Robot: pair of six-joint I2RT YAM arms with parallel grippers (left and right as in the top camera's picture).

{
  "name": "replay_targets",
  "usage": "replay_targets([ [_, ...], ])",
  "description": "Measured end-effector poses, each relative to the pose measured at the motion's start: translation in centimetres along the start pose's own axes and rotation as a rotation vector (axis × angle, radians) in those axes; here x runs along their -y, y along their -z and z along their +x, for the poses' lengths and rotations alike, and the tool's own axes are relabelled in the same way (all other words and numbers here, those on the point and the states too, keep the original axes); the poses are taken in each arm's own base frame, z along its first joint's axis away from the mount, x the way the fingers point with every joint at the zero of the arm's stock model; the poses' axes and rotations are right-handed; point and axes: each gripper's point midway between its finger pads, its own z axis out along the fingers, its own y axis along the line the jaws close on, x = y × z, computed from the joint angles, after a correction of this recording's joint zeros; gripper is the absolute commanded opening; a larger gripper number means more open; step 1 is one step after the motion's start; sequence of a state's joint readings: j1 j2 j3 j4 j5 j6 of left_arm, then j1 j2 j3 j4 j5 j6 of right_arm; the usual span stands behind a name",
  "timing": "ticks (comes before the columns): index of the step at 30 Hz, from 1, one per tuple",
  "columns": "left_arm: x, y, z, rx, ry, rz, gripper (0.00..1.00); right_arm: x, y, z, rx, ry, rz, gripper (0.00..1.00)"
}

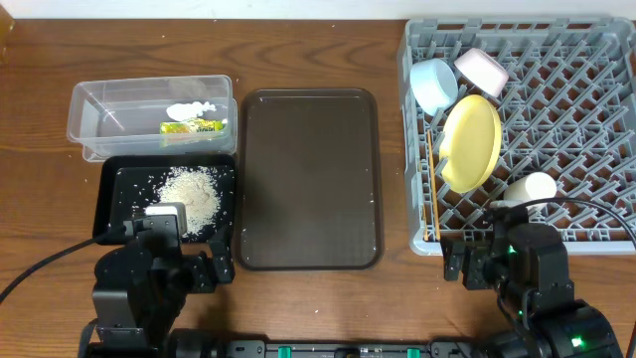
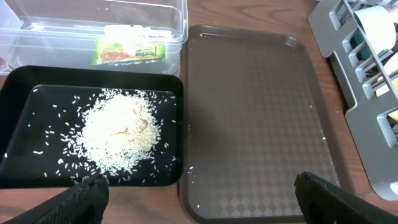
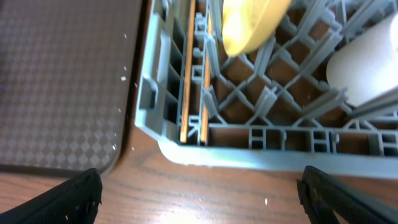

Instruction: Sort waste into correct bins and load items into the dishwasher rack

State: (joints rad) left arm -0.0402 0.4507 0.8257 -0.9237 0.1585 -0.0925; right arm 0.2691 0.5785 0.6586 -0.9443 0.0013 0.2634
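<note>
Left gripper [image 2: 198,186]: jaws spread wide, nothing held. It hangs over the near edge where the black tray [image 1: 111,214] meets the serving tray [image 1: 308,179].
Right gripper [image 3: 199,180]: jaws spread wide, nothing held. It hangs just off the near left corner of the rack [image 1: 586,109].
Rice [image 1: 194,194]: heaped in the black tray at near left. You will find a few stray grains on the serving tray and the table.
Wrapper [image 1: 194,126] and tissue [image 1: 189,109]: both lie in the clear tub [image 1: 99,99], just beyond the black tray. I judge this keeps dry rubbish apart from food waste.
Plate [image 1: 471,142]: stands on edge between the pegs in the left part of the rack, probably so it drains.
Blue bowl [image 1: 434,84] and white bowl [image 1: 481,70]: tilted side by side at the rack's far left corner, propped by pegs.
Cup [image 1: 532,187]: appears to lie on its side near the rack's near edge, right of the plate.
Chopsticks [image 1: 431,189]: lie side by side in the channel along the rack's left wall, which likely stops them dropping through.
Finding: everything appears placed, so you need only check the stray grains.
</note>
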Motion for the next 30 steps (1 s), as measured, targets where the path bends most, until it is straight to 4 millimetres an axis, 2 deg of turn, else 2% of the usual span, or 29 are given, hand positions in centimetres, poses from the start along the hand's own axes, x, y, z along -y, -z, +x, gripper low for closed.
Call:
replay_targets([
  [5,0.0,-0.01,0.01,0.0,0.0,0.0,0.98,0.11,0.0,0.61,-0.024,0.002,0.005,0.99],
  [26,0.0,-0.01,0.01,0.0,0.0,0.0,0.98,0.18,0.02,0.6,-0.023,0.003,0.009,0.99],
  [30,-0.01,-0.02,0.03,-0.001,0.0,0.0,0.98,0.71,0.37,0.73,-0.008,0.017,0.03,0.99],
])
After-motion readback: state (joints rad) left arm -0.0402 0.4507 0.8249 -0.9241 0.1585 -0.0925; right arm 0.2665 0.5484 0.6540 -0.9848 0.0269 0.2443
